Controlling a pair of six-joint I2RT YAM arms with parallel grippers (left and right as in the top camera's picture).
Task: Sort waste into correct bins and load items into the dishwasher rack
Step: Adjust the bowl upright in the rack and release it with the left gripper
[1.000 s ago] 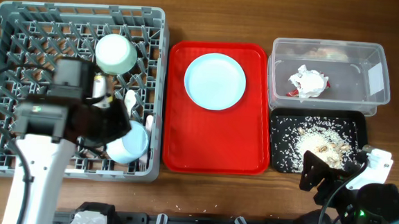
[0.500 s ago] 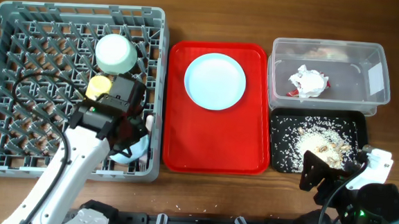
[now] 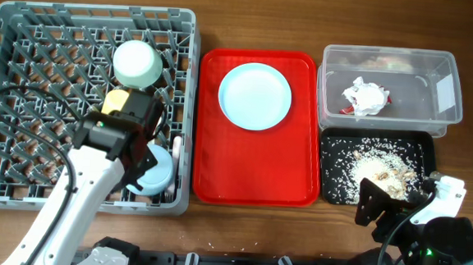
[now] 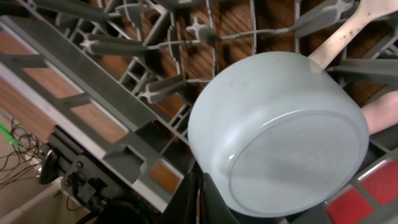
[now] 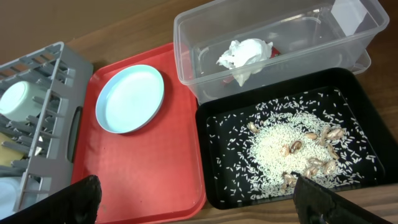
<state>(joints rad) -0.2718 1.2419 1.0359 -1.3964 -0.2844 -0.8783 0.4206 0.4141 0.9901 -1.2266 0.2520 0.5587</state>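
The grey dishwasher rack (image 3: 29,21) holds an upturned pale green bowl (image 3: 136,63), the yellow cup (image 3: 116,101) and an upturned pale blue bowl (image 3: 158,170), which fills the left wrist view (image 4: 280,137). A white utensil (image 3: 176,146) lies beside it, its handle in the left wrist view (image 4: 348,28). My left gripper (image 3: 140,161) is shut and empty against that bowl's side (image 4: 199,199). The light blue plate (image 3: 255,95) lies on the red tray (image 3: 254,179). The wrapper (image 3: 364,97) is in the clear tub (image 3: 438,63). Rice scraps (image 3: 378,166) lie in the black tray (image 3: 332,138). My right gripper (image 5: 205,205) is open and empty.
The rack's front wall (image 4: 93,102) and pegs surround the left gripper closely. The table's front edge runs just below the rack and trays. The right arm (image 3: 428,230) sits at the front right corner, below the black tray.
My left arm has swung across the front of the rack and its wrist has shifted a little to the left. The pale blue bowl stays in the rack. The right arm has not moved.
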